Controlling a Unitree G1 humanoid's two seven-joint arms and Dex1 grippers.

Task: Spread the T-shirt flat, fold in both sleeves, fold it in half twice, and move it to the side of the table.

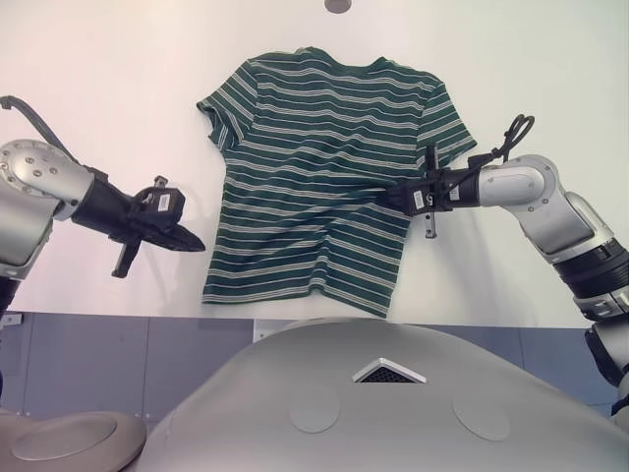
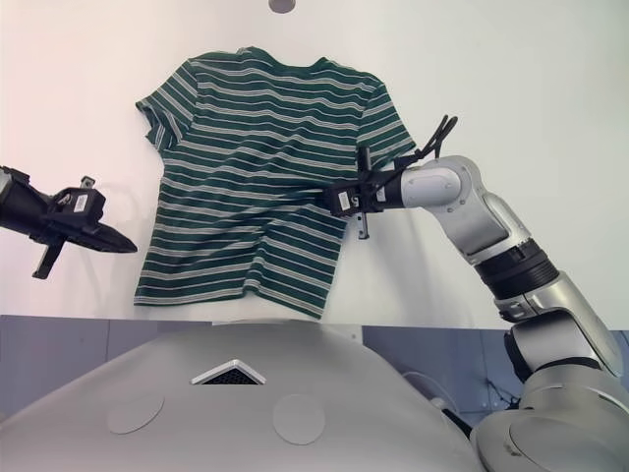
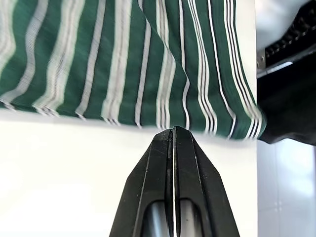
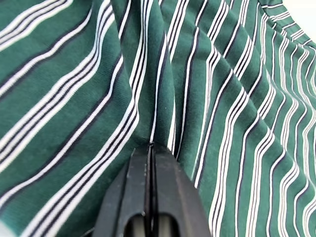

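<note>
Though spread across the white table [image 1: 118, 59], puckered through the middle: green T-shirt [image 1: 324, 128] with white stripes. Right gripper [image 1: 385, 200] pinched shut on a cloth ridge; left gripper [image 1: 200, 242] closed, just beside the hem. Grey panels [image 1: 88, 364] past the table's near edge.

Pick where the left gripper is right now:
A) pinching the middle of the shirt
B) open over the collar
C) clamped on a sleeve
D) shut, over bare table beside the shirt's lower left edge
D: the left gripper has its fingers together over bare table, next to the T-shirt near its hem, with no fabric between them.
</note>
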